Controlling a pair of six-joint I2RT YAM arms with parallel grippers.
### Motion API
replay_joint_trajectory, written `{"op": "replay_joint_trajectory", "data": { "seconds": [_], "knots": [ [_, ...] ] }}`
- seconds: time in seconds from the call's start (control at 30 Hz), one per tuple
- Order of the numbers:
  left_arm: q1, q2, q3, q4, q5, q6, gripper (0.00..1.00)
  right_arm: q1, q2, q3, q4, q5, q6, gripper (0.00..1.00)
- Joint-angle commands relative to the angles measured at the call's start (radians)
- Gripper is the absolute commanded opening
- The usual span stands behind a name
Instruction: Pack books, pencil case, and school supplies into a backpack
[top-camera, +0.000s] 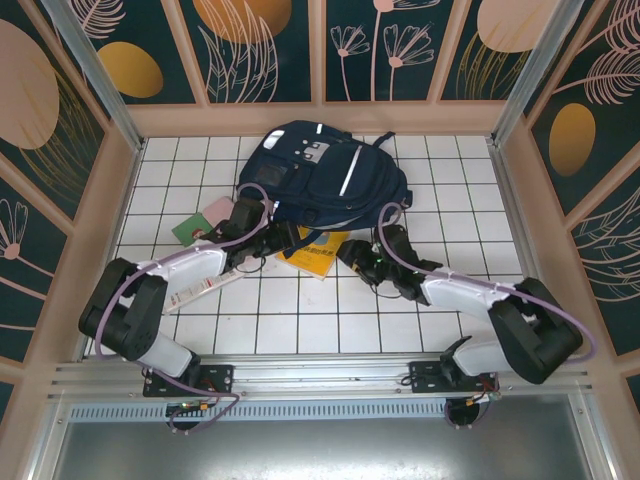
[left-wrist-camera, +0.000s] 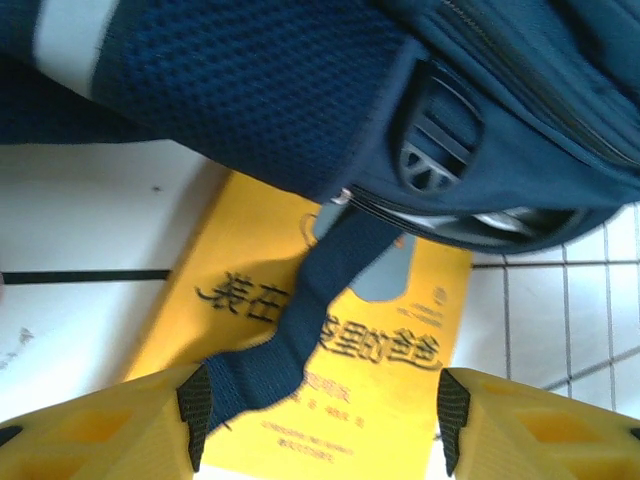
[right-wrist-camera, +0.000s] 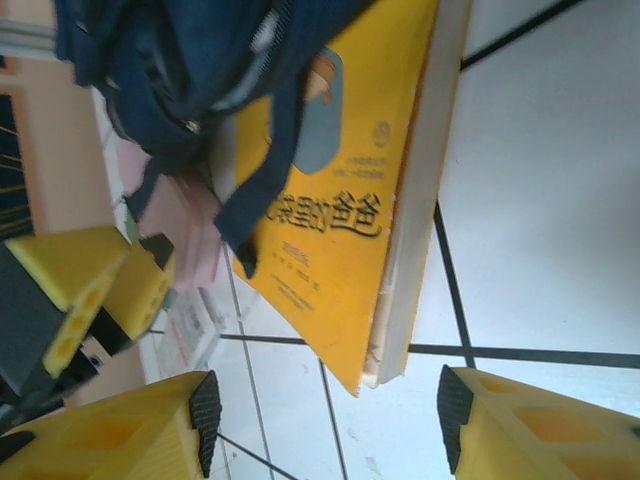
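The left claw (top-camera: 283, 240) hangs open at the navy backpack's (top-camera: 320, 165) near edge, a dark strap (left-wrist-camera: 300, 320) trailing past one finger. Just ahead of it the yellow book (top-camera: 318, 255) lies flat on the white tiled tabletop (top-camera: 300, 320), partly under the backpack. The right claw (top-camera: 352, 257) stands open beside the book's right corner, gripping nothing.

Walls (top-camera: 260, 50): dark teal panels, peach botanical prints, tan frames | Floor (top-camera: 300, 330): white tiles, dark grid | Near edge: aluminium rail (top-camera: 330, 375)
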Motion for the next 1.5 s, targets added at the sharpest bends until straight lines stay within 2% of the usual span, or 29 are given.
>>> {"op": "replay_joint_trajectory", "data": {
  "seconds": [0.0,0.17,0.43,0.63,0.93,1.23,1.33,1.4,1.47],
  "knots": [
    [0.003,0.049,-0.012,0.102,-0.063,-0.033,0.64,0.023,0.075,0.052,0.077,0.002,0.021,0.58],
    [0.004,0.122,0.009,0.128,-0.059,-0.028,0.65,0.022,0.189,0.096,0.106,-0.009,0.008,0.5],
    [0.003,0.208,0.013,0.137,-0.086,-0.024,0.67,0.02,0.314,0.18,0.127,-0.047,0.008,0.49],
    [-0.002,0.253,0.013,0.147,-0.047,-0.032,0.69,0.003,0.349,0.214,0.129,-0.069,0.0,0.45],
    [-0.024,0.243,0.014,0.16,0.003,-0.039,0.68,-0.011,0.338,0.227,0.121,-0.089,-0.006,0.37],
    [-0.046,0.234,0.003,0.185,0.061,-0.069,0.67,-0.01,0.41,0.243,0.162,-0.113,0.021,0.28],
    [-0.053,0.203,-0.004,0.18,0.064,-0.083,0.67,-0.01,0.416,0.243,0.152,-0.11,0.029,0.12],
    [-0.053,0.157,0.0,0.13,0.019,-0.073,0.69,-0.01,0.398,0.235,0.111,-0.09,0.037,0.02],
    [-0.053,0.085,0.005,0.066,-0.053,-0.069,0.7,-0.01,0.359,0.199,0.1,-0.073,0.061,0.0]
  ]
}}
